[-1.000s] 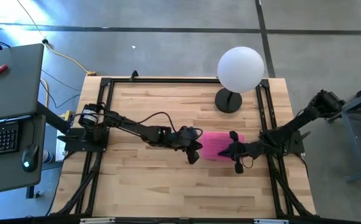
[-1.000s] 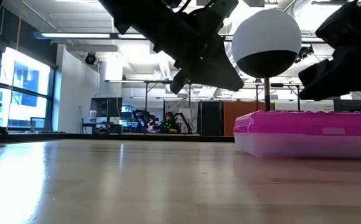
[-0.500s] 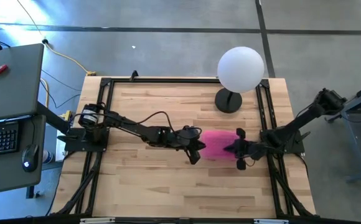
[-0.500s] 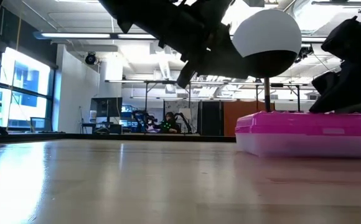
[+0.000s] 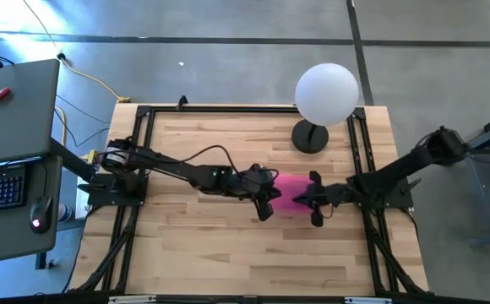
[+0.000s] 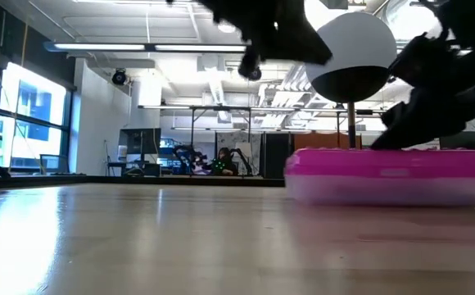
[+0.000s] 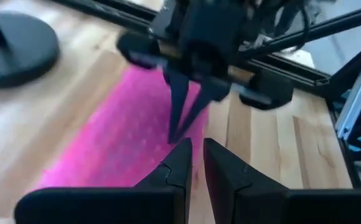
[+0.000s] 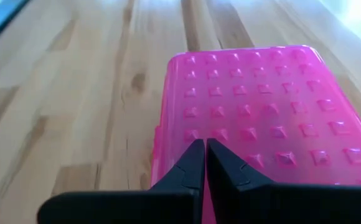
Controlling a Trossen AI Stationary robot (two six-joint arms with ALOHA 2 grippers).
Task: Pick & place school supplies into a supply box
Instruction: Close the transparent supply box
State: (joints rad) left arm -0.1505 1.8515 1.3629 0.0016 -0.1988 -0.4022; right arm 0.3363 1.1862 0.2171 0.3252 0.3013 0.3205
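The supply box (image 5: 285,191), clear plastic under a bright pink studded lid (image 8: 255,99), stands flat on the wooden table between my two grippers. My left gripper (image 7: 195,148) hovers above its left end. Its fingers are a narrow gap apart, with nothing between them. My right gripper (image 8: 204,148) is shut and slants down onto the lid from the table's right. In the low view the box (image 6: 389,174) sits at the right, with the left gripper (image 6: 254,65) high above it. No school supplies show in any view. My right gripper presses its shut fingertips (image 7: 175,134) down on the top of the pink lid (image 8: 230,134), toward the box's right end. The fingers slant down from the table's right and lie along the box. The box stays flat on the table.
A white globe lamp (image 5: 325,93) on a round black base (image 5: 310,137) stands at the far right, just beyond the box. Black frame rails (image 5: 228,108) run along the table's edges. Bare wood lies on the near half (image 5: 228,253).
My right gripper has gone toward the table's left and slightly down onto the lid. The box has slid a little toward the table's left, staying flat. My left gripper has risen above the box's left end, its narrow gap unchanged.
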